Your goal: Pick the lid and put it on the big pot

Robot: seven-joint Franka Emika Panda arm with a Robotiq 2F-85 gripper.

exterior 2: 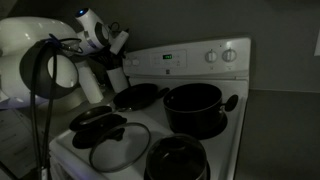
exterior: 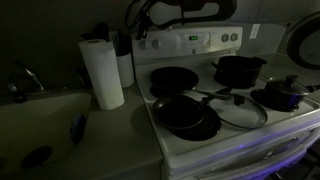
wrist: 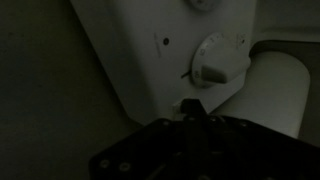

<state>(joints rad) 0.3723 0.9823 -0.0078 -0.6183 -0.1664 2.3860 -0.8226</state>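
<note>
In an exterior view the arm (exterior 2: 30, 55) is folded up high, its thick white links bulking behind and above the fingers, and the wrist (exterior 2: 92, 28) tips forward and down. The gripper (exterior 2: 118, 42) hangs off it, dark, pointing obliquely downward. In the wrist view the fingertips (wrist: 184, 116) stand pressed together (only a thin seam shows in the gloom), holding nothing.

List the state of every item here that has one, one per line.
Glass lid: lying flat on the stove, off the pot, not gripped.
Big pot: upright, uncovered.
Small pot: covered by its own lid.
Paper towel roll: standing upright.
Gripper: raised by the control panel; shut.
</note>
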